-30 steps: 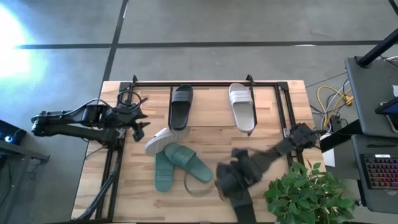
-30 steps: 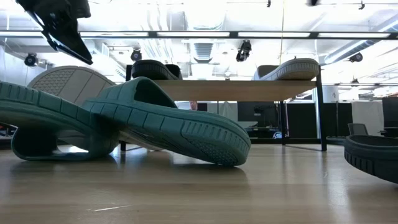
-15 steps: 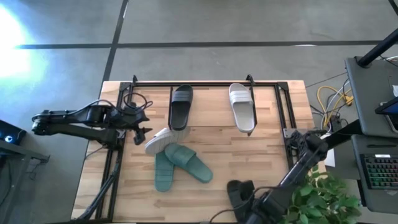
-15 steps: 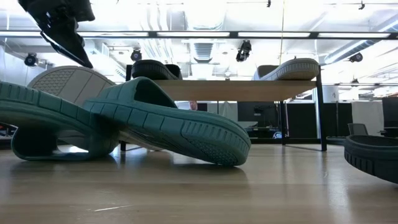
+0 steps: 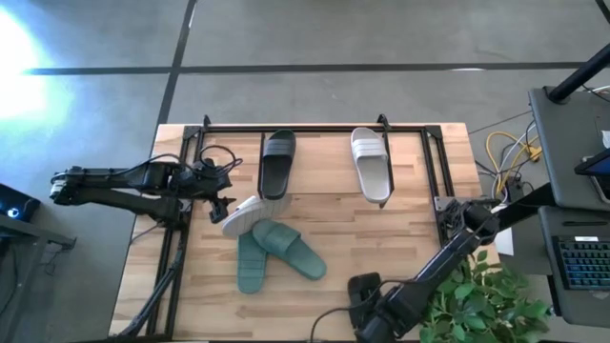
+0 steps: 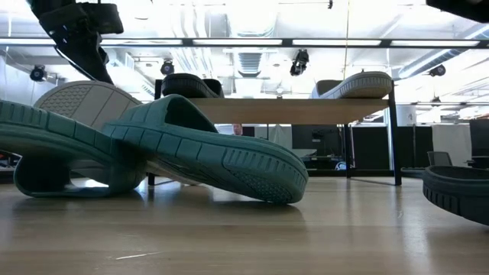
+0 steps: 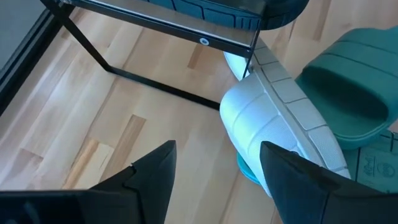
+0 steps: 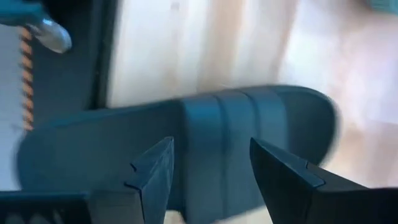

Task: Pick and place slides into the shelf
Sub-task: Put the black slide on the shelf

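Note:
On the shelf's wooden top [image 5: 324, 162] lie a black slide [image 5: 277, 164] and a white slide [image 5: 371, 164]. The second white slide [image 5: 243, 214] leans sole-up on the teal pair [image 5: 276, 252], which lies crossed on the table. My left gripper [image 7: 214, 180] is open just left of that white slide [image 7: 273, 130], apart from it. The second black slide [image 5: 365, 288] lies flat at the table's near edge. My right gripper [image 8: 208, 177] hangs open above it, with its fingers over the strap [image 8: 230, 137]. I see no touch.
The shelf's black metal legs [image 7: 168, 34] stand just beyond the left gripper. A potted plant [image 5: 477, 295] sits at the table's near right corner beside the right arm. Cables [image 5: 510, 152] and a keyboard [image 5: 581, 272] lie off the right edge. Bare wood lies between the teal pair and the black slide.
My right gripper has swung from the middle of the table toward the near edge and now stands over the black slide. My left gripper has crept right, toward the leaning white slide. The slides have stayed where they were.

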